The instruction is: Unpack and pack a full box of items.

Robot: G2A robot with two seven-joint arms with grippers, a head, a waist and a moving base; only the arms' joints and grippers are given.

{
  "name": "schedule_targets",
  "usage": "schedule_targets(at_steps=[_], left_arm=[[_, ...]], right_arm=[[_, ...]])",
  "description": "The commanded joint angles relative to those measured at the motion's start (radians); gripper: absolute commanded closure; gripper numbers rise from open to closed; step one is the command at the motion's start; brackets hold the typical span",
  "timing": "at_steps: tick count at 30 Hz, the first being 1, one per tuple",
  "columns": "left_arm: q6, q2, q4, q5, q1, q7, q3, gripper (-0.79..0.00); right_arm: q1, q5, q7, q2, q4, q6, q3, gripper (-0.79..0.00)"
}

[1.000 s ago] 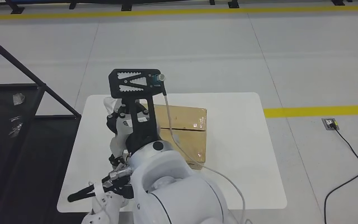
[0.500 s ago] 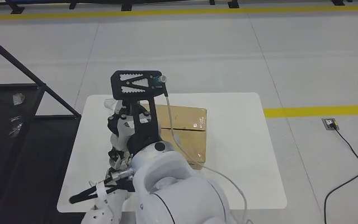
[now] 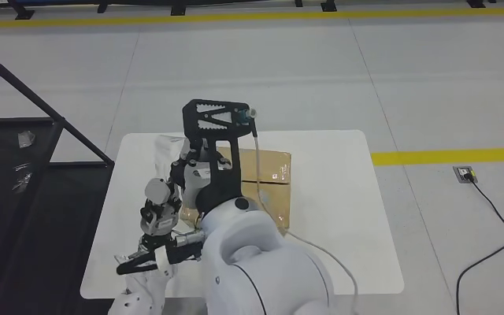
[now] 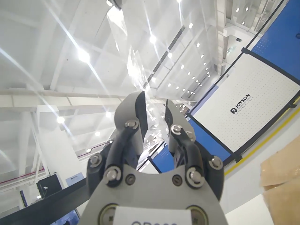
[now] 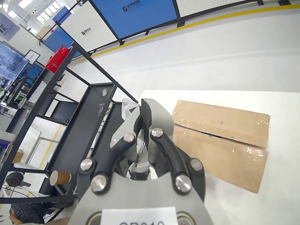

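The right gripper [image 5: 142, 111] is clenched on a crumpled clear plastic bag [image 5: 127, 107], with a bunch of the film sticking out past its fingertips. From that pinch the bag hangs as a thin, shiny strip down to the left gripper [image 4: 154, 99], which sits below the right one and points up toward the ceiling. The left gripper's jaws stand apart but are closing, and the strip runs into the gap between them; I cannot tell whether the film touches either pad. The cardboard box [image 5: 218, 141] lies flat on the white table [image 5: 211, 97], just beside the right gripper and lower than it. Its top flaps are closed, with a narrow seam between them and patches of clear tape. A black metal rack [image 5: 93, 99] stands on the right gripper's other side, away from the box.
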Motion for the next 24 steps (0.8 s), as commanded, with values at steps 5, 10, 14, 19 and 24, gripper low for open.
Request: schedule_targets(at_steps=[5,10,14,19,24], left_arm=[[-0.042,0.003,-0.029,-0.035,0.011,0.010,-0.018,0.000],[-0.172,0.014,-0.064,-0.059,0.036,0.024,-0.053,0.000],[-0.248,0.026,-0.091,0.002,0.064,0.003,-0.094,0.000],[-0.382,0.043,-0.138,0.066,0.089,-0.014,-0.145,0.000],[-0.564,0.058,-0.175,0.071,0.102,-0.003,-0.174,0.000]], right_arm=[[-0.019,-0.013,0.011,0.005,-0.004,0.001,0.013,0.000],[-0.048,-0.025,0.037,0.014,0.011,-0.009,0.044,0.000],[-0.078,-0.025,0.040,0.024,0.021,-0.022,0.085,0.000],[-0.118,-0.042,0.039,0.036,0.040,-0.068,0.137,0.000],[-0.157,-0.054,0.060,0.047,0.055,-0.120,0.177,0.000]])
